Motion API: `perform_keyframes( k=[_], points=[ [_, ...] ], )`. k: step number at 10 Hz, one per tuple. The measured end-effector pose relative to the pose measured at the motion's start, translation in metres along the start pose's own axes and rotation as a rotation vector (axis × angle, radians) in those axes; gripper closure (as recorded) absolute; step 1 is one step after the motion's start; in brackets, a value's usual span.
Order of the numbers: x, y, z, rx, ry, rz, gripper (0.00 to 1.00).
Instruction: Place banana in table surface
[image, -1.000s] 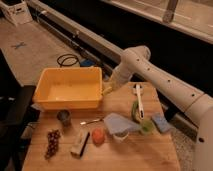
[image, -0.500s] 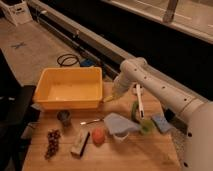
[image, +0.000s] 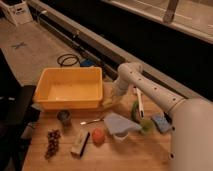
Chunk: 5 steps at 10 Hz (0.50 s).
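Dim workroom, wooden butcher-block table surface (image: 135, 152) with a cluttered top.

From the left: a bunch of dark grapes (image: 52, 142), a small dark cup (image: 63, 117) and a flat boxy packet (image: 80, 144) lie on the plank grain, below a smooth yellow rectangular plastic bin (image: 70, 89). A round orange fruit (image: 98, 135) sits beside a crumpled blue-grey cloth (image: 120, 124). The gripper (image: 110, 101), on a glossy white arm (image: 150, 90), hangs low just right of the bin's corner, at the pale yellow banana (image: 106, 103) near the tabletop; whether it is clamped on the fruit cannot be told. Further right lie a white-handled brush (image: 139, 102) and a blue sponge (image: 162, 122). A black cable (image: 67, 60) coils on the grey floor behind.
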Motion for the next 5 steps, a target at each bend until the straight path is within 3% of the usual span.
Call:
perform_keyframes(
  k=[5],
  points=[
    [-0.0008,-0.0003,-0.0001,0.000,-0.001,-0.002,0.39]
  ],
)
